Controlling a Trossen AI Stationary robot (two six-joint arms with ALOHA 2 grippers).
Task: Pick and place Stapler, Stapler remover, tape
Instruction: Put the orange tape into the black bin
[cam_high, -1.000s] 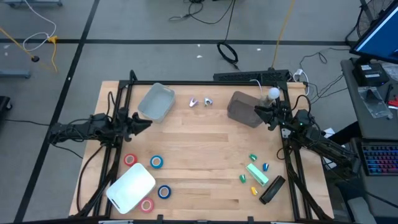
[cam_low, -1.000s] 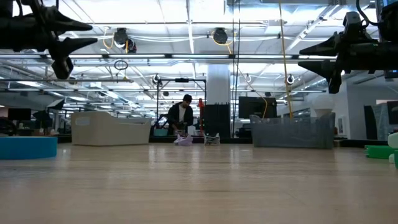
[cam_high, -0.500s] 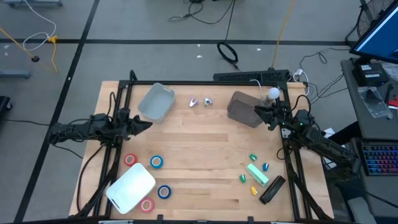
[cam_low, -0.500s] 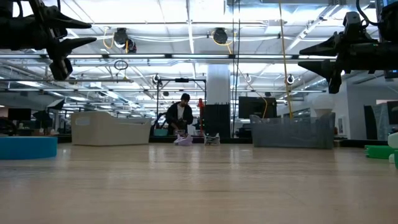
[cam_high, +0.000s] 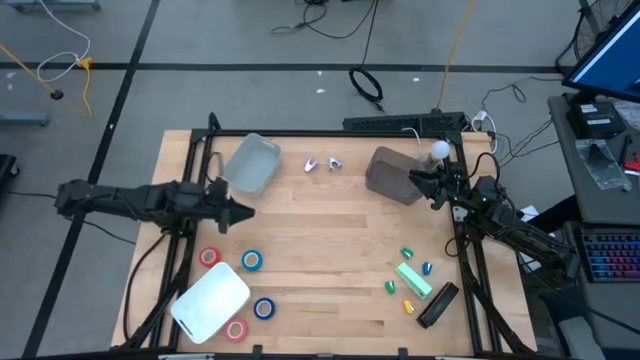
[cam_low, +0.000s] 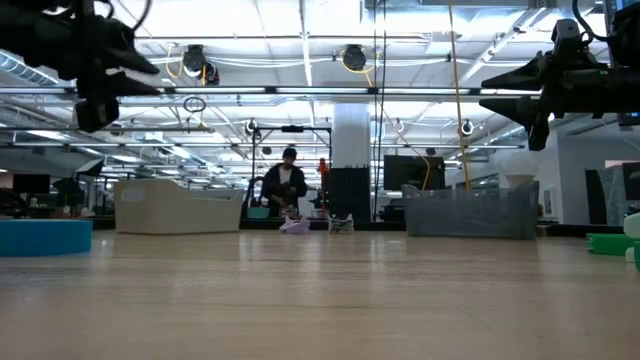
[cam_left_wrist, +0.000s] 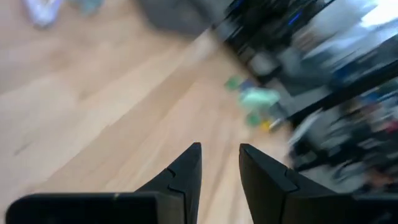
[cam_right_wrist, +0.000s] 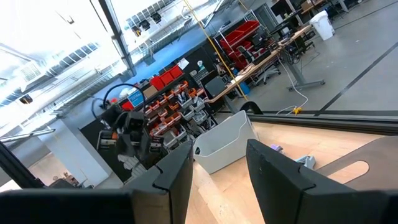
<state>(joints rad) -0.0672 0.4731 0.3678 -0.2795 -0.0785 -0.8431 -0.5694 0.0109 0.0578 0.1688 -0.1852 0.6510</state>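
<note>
In the high view, two red tape rolls (cam_high: 208, 257) (cam_high: 236, 329) and two blue ones (cam_high: 252, 261) (cam_high: 264, 308) lie flat around the white bin (cam_high: 210, 300), near left. A black stapler (cam_high: 437, 305) and a green block (cam_high: 413, 280) lie near right among small coloured bits. Two small pale pieces (cam_high: 311, 164) (cam_high: 334, 163) rest near the far edge. My left gripper (cam_high: 243, 211) hovers open over bare wood left of centre, above the table in the low view (cam_low: 100, 75). My right gripper (cam_high: 415, 180) waits open and raised by the grey bin (cam_high: 392, 175).
A pale blue-grey bin (cam_high: 250, 163) lies at far left and the grey bin at far right. Black frame rails (cam_high: 190, 200) (cam_high: 465, 250) run along both table sides. Bare wood stretches across the table's middle (cam_high: 320, 240). A person (cam_low: 283, 190) is far behind the table.
My left arm has reached out from the left rail toward the table's centre and a little toward the near edge, its fingers still apart. The right arm and all objects have stayed in place.
</note>
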